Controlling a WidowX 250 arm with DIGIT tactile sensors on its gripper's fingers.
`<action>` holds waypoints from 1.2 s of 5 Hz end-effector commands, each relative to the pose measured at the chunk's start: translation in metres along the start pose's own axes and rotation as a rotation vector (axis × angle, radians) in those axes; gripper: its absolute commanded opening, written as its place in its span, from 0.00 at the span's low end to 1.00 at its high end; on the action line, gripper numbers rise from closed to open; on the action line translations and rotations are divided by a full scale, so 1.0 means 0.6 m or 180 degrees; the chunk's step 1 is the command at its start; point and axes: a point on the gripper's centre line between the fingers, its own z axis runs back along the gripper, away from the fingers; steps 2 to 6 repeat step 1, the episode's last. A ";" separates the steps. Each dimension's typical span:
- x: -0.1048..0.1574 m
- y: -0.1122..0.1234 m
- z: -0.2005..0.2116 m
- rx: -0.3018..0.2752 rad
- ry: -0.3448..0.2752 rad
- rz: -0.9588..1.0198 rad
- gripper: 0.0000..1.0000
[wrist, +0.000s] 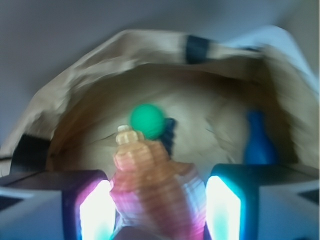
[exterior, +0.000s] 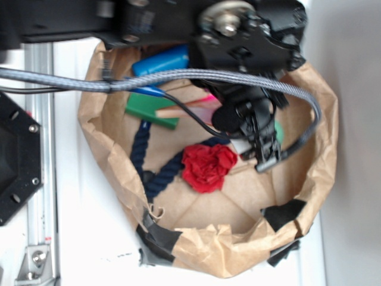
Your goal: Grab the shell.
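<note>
Brown paper bag (wrist: 75,90) walls are seen all round — the shell (wrist: 155,185) is clamped between the gripper (wrist: 157,210) fingers, a green ball (wrist: 147,121) just beyond.

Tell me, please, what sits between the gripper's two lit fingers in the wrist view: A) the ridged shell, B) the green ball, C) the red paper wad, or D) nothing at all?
A: in the wrist view the ridged shell fills the gap between the gripper fingers, while the green ball lies beyond it on the bag floor.
</note>
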 end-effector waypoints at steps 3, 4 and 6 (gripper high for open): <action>-0.008 -0.037 0.022 0.0120 -0.0376 0.0529 0.00; -0.008 -0.037 0.022 0.0120 -0.0376 0.0529 0.00; -0.008 -0.037 0.022 0.0120 -0.0376 0.0529 0.00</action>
